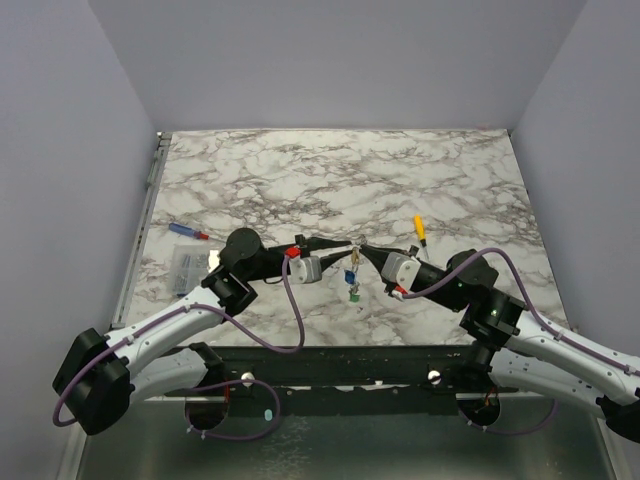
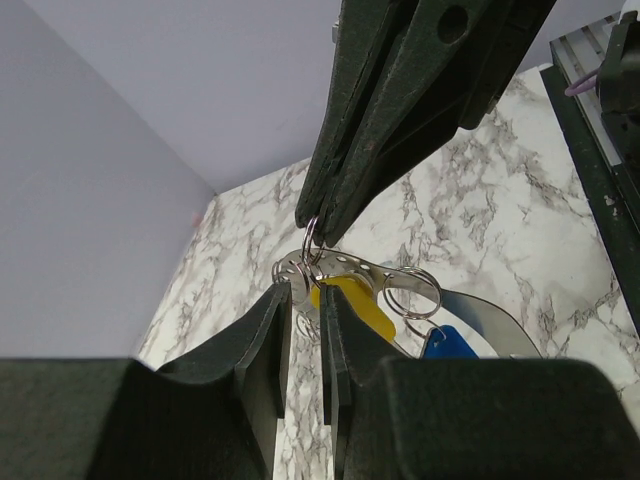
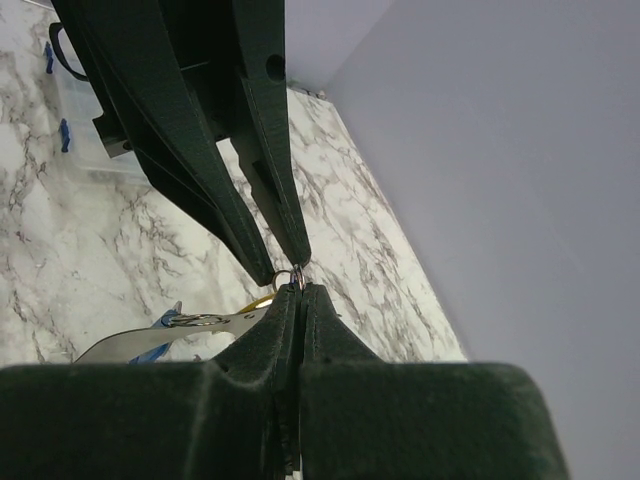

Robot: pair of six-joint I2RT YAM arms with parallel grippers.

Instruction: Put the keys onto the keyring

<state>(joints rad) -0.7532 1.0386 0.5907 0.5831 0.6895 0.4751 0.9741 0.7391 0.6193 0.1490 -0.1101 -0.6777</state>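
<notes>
Where the two arms reach up from the bottom edge of the top view and meet mid-frame, the threading step looks to be in hand. The right gripper (image 3: 298, 292) is pressed flat together on a small ring (image 2: 309, 243). The left gripper (image 2: 305, 295) stands narrow, one finger on each side of the metal just below that ring, and I cannot tell whether its pads bite. Below the meeting tips hangs one bunch. It holds one perforated metal strip (image 2: 360, 268), a second small ring (image 2: 415, 290) and three keys counted by their heads: yellow key (image 2: 350, 305), blue key (image 1: 351, 277) and green key (image 1: 354, 295). The keyring (image 2: 495, 320) I take to be one of the thin wire rings in the left wrist view. I judge the next move calls for the left jaws to finish closing on the metal and work it along the wire while the right holds steady, a fine and lightly forced alignment. Farther up the marble table (image 1: 300, 170) lie one clear packet (image 1: 185, 270) at the left edge, one blue-and-red stick (image 1: 188, 231) above it, and one yellow-handled item (image 1: 420, 228) right of centre. That last one looks to be a screwdriver, not a key.
</notes>
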